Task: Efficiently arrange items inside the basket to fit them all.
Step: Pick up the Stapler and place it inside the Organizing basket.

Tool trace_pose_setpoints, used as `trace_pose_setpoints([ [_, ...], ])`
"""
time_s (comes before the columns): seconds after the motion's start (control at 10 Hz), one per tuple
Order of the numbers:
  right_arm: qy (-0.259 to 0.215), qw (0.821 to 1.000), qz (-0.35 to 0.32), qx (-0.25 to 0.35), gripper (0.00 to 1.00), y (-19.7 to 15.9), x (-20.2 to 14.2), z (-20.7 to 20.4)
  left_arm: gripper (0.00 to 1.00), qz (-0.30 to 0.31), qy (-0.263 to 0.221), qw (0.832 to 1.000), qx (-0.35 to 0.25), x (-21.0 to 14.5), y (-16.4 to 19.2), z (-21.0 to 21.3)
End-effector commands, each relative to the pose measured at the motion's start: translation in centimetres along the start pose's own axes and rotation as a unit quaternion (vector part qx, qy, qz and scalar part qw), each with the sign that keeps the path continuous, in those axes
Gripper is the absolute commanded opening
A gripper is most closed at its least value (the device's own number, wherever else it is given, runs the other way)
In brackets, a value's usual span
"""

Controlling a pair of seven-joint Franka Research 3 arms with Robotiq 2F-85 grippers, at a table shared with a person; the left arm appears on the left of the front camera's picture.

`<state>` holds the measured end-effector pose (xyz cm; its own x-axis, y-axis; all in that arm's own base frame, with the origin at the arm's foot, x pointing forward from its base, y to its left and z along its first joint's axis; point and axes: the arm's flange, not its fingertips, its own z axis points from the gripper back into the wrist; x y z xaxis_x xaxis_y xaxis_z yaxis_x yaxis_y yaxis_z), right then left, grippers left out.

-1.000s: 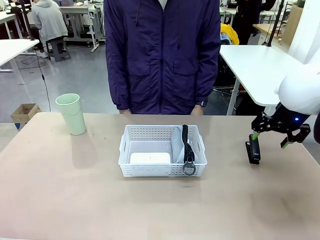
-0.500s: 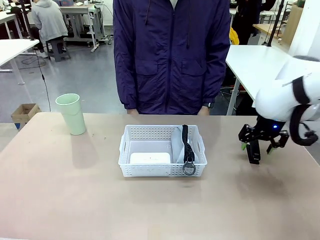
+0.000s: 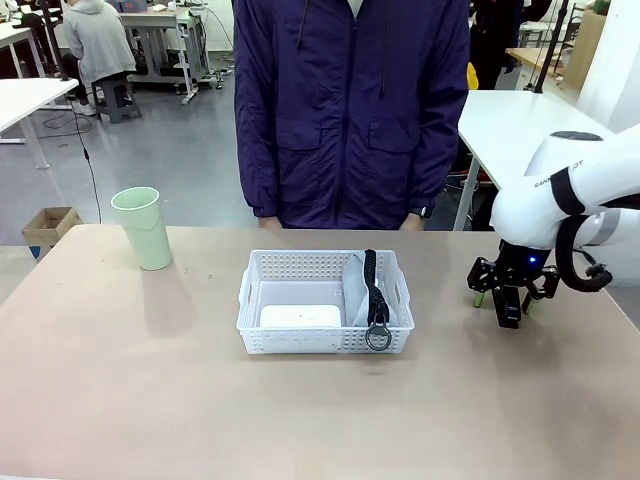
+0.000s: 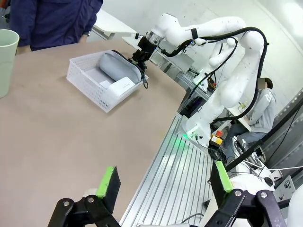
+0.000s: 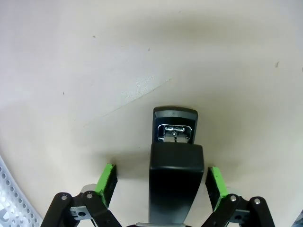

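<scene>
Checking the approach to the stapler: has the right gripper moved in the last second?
Yes. In the front view the right gripper has swung toward the white basket, from beyond the black stapler to straddling it, jaws open.

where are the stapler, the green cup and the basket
black stapler [image 5: 175, 175], right wrist view, on its black top arm
pale green cup [image 3: 143, 235], front view, on its side wall
basket [image 3: 300, 266], front view, on its far perforated wall

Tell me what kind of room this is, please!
It looks like a robotics lab or workshop. A white robot arm reaches over a beige table, plain white workbenches stand behind it, and the arm's base stands on a ribbed metal frame.
</scene>
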<state>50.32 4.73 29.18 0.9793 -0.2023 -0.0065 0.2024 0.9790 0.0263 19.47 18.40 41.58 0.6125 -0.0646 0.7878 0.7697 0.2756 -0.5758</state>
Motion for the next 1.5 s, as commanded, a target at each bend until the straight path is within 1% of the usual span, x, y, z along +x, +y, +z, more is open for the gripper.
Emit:
trace_pose_setpoints([
  [0.0, -0.003, 1.000, -0.020, -0.013, 1.00, 0.4, 0.2, 0.6, 1.00, -0.012, -0.012, 1.000, -0.004, 0.2, -0.2, -0.2],
  [0.2, -0.006, 0.999, -0.031, -0.019, 1.00, 0.1, 0.3, 0.3, 1.00, -0.012, -0.012, 1.000, -0.004, 0.2, -0.2, -0.2],
  [0.3, -0.016, 0.999, -0.034, -0.009, 1.00, 0.1, 0.3, 0.5, 1.00, -0.012, -0.012, 1.000, -0.004, 0.2, -0.2, -0.2],
  [0.4, -0.024, 0.999, -0.039, -0.013, 0.41, -0.1, 0.2, 0.6, 1.00, -0.012, -0.012, 1.000, -0.004, 0.2, -0.2, -0.2],
  [0.5, -0.025, 0.999, -0.040, -0.012, 0.41, -0.1, 0.2, 0.5, 1.00, -0.012, -0.012, 1.000, -0.004, 0.2, -0.2, -0.2],
  [0.6, -0.027, 0.999, -0.040, -0.011, 0.00, -0.1, 0.2, 0.5, 1.00, -0.012, -0.012, 1.000, -0.004, 0.2, -0.2, -0.2],
  [0.7, -0.030, 0.999, -0.040, -0.012, 0.39, -0.1, 0.1, 0.6, 1.00, -0.012, -0.012, 1.000, -0.004, 0.2, -0.2, -0.2],
  [0.8, -0.029, 0.999, -0.042, -0.015, 0.00, -0.1, 0.2, 0.5, 1.00, -0.012, -0.012, 1.000, -0.004, 0.2, -0.2, -0.2],
  [1.3, -0.033, 0.998, -0.039, -0.026, 0.00, -0.2, -0.3, 1.5, 1.00, -0.012, -0.012, 1.000, -0.004, 0.2, -0.2, -0.2],
  [1.4, -0.028, 0.999, -0.016, -0.030, 0.00, 0.3, -0.2, 2.7, 1.00, -0.012, -0.012, 1.000, -0.004, 0.2, -0.2, -0.2],
])
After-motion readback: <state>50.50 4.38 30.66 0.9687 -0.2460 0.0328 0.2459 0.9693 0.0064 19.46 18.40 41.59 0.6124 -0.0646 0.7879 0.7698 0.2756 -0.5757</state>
